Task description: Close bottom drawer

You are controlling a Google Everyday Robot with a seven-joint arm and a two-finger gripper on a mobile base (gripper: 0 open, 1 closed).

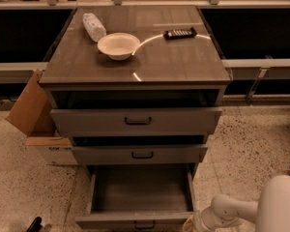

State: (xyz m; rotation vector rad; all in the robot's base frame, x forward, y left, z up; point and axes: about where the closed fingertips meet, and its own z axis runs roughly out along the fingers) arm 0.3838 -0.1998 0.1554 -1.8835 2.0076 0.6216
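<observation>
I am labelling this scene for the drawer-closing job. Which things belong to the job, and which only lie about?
Job: open grey bottom drawer; gripper, low beside its front right corner.
Lying about: round white bowl; crumpled clear plastic bottle; flat black remote-like device; brown cardboard box.

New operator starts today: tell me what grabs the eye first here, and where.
The bottom drawer stands pulled far out, lowest of three, its grey inside showing. The white arm shows at lower right, its end effector low beside that drawer's front right corner. On the cabinet top sit a white bowl, a lying bottle and a dark remote.
</observation>
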